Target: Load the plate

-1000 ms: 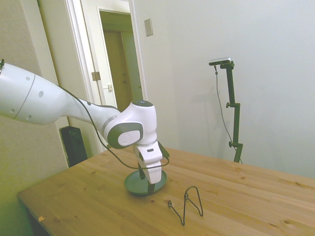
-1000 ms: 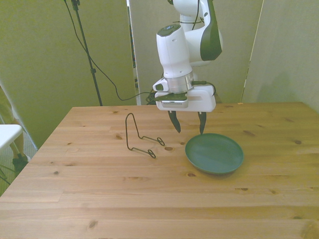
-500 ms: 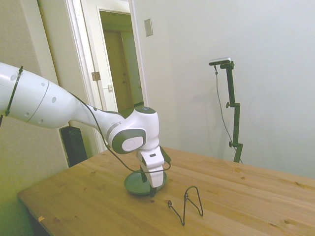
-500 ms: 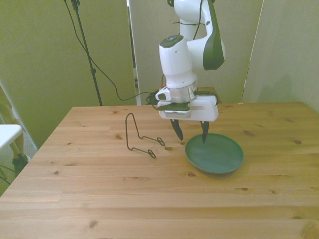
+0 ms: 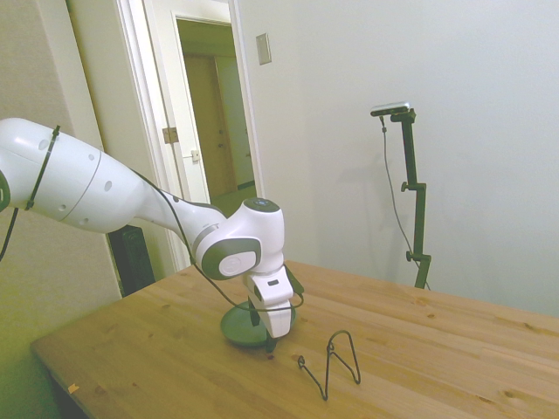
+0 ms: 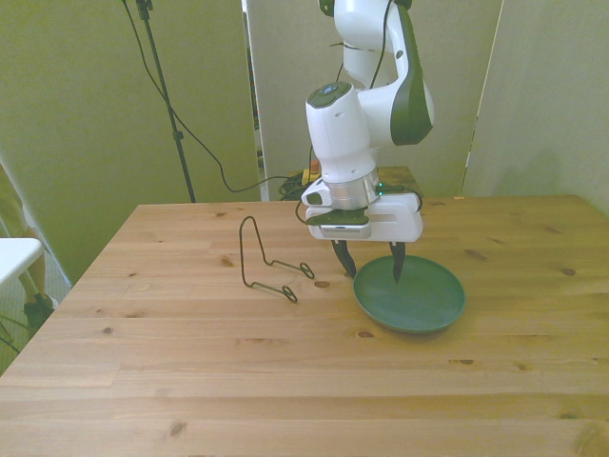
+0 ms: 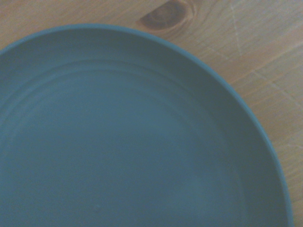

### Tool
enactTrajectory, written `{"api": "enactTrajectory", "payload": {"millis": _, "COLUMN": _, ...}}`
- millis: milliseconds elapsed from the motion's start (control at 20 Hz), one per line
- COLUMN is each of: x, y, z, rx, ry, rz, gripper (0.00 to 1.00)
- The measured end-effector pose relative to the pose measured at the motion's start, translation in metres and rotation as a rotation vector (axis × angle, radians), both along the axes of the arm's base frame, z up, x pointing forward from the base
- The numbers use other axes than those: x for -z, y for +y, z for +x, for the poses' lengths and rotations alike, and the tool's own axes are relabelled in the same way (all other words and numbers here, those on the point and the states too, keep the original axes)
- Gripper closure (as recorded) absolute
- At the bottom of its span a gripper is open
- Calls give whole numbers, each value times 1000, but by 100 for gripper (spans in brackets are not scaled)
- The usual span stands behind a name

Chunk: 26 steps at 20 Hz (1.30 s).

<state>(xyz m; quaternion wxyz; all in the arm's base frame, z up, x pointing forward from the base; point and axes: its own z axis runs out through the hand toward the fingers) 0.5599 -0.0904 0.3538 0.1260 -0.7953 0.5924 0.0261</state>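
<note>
The plate [image 6: 417, 295] is round and grey-green and lies flat on the wooden table toward the front view's right; it also shows in the side view as the plate [image 5: 236, 326] and fills the wrist view as the plate [image 7: 118, 142]. My gripper [image 6: 374, 266] is open and points down at the plate's rim on the side toward the front view's left. One finger hangs outside the rim, the other over the plate's inside. In the side view the gripper [image 5: 267, 339] stands low over the plate's near edge.
A thin black bent-wire rack [image 6: 265, 259] stands on the table toward the front view's left of the plate, also seen as the rack [image 5: 335, 361] in the side view. A dark knot [image 7: 165, 14] in the wood lies just beyond the plate's rim.
The gripper has come down and moved slightly toward the front view's right, from above the table to straddling the plate's rim. Plate and rack have not moved.
</note>
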Motion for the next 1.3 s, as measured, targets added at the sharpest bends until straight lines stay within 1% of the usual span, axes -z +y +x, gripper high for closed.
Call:
{"api": "enactTrajectory", "payload": {"millis": 350, "x": 3, "y": 0, "z": 1, "rx": -6, "ry": -13, "rz": 7, "gripper": 100}}
{"api": "enactTrajectory", "payload": {"millis": 1000, "x": 9, "y": -4, "z": -3, "rx": -11, "ry": -15, "rz": 7, "gripper": 100}}
{"api": "enactTrajectory", "payload": {"millis": 1300, "x": 5, "y": -9, "z": -5, "rx": -7, "ry": -37, "rz": 1, "gripper": 100}}
